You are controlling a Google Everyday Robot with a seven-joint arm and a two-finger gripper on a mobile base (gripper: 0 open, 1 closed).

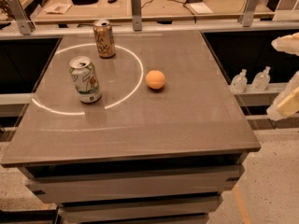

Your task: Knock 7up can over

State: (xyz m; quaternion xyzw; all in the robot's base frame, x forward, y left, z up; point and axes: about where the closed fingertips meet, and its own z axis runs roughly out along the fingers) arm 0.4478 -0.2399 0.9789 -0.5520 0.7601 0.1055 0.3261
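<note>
Gripper point(283, 107) raised at right frame edge, off table point(163, 125); open or closed: cannot tell. 7up can point(85, 80) upright, well apart across table. Orange ball point(155, 79) sits between, so approach likely skirts it. Brown-gold can point(104, 39) stands beyond.
</note>
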